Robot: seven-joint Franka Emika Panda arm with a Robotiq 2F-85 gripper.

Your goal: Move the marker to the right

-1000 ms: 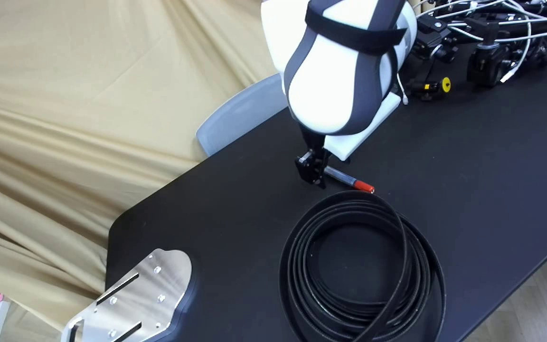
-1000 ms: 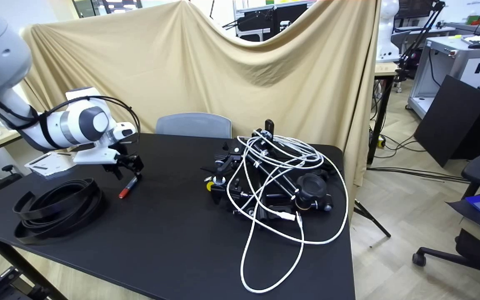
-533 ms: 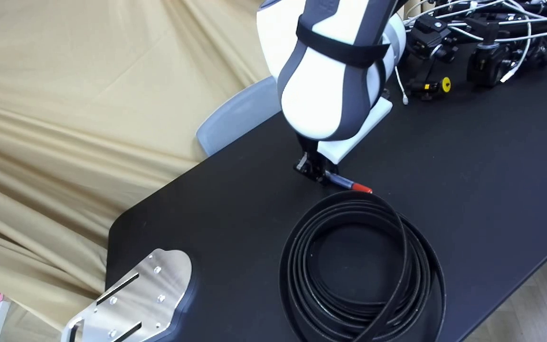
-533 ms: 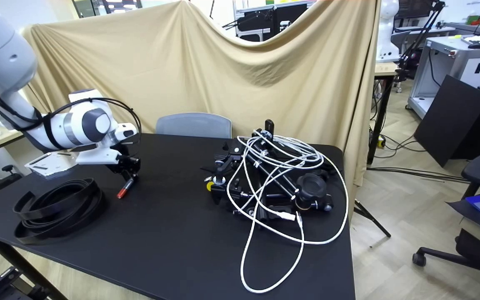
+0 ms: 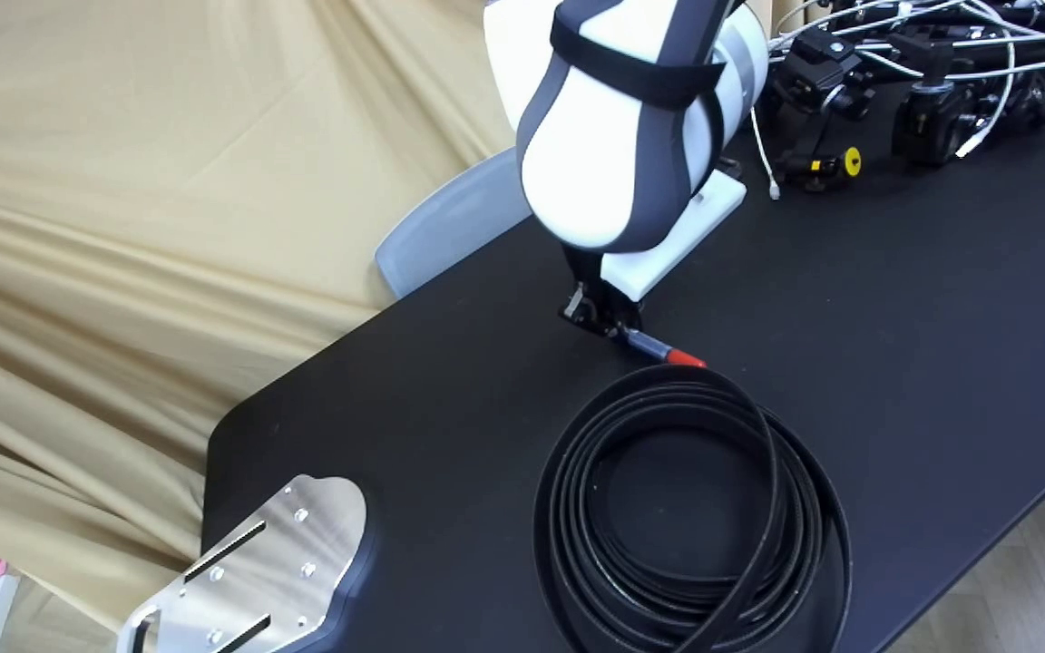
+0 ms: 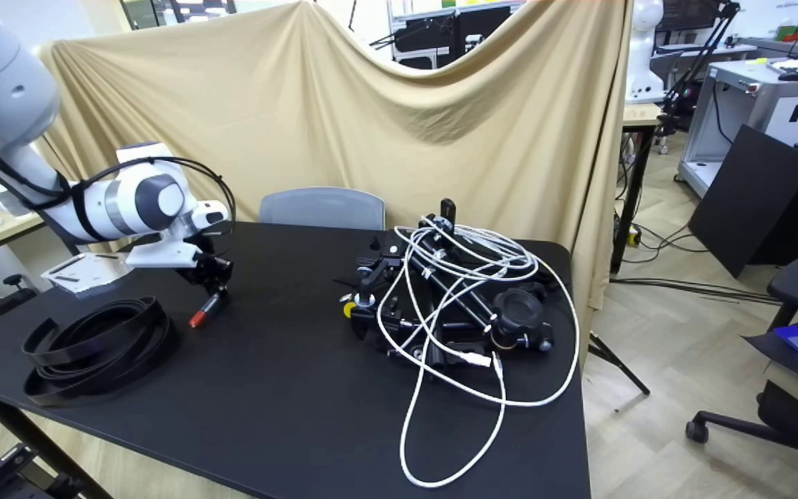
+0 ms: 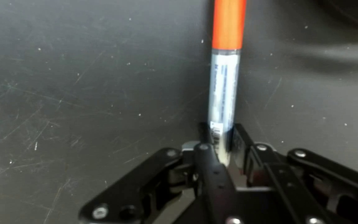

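Note:
The marker (image 7: 224, 87), a grey-blue barrel with a red cap, runs up from my fingers in the wrist view. My gripper (image 7: 222, 133) is shut around the barrel's uncapped end, one finger along each side. In both exterior views the marker (image 5: 663, 350) slants down from the dark fingertips, its red cap pointing away from the gripper (image 5: 620, 322). The cap lies close beside the cable coil. Low over the black table, the marker (image 6: 206, 310) tilts under the gripper (image 6: 215, 285); whether it touches the tabletop I cannot tell. The fingers cover its rear end in the exterior views.
A large black cable coil (image 5: 568, 517) lies just beyond the cap. A silver metal plate (image 5: 305, 521) is at the table's end. Black tripod gear (image 6: 520, 310) with looped white cable (image 6: 575, 305) occupies another part of the table. A grey chair (image 6: 323, 208) stands behind.
The fingers have come together on the marker's barrel. Arm and marker have shifted a little, with the red cap moving slightly toward the coil.

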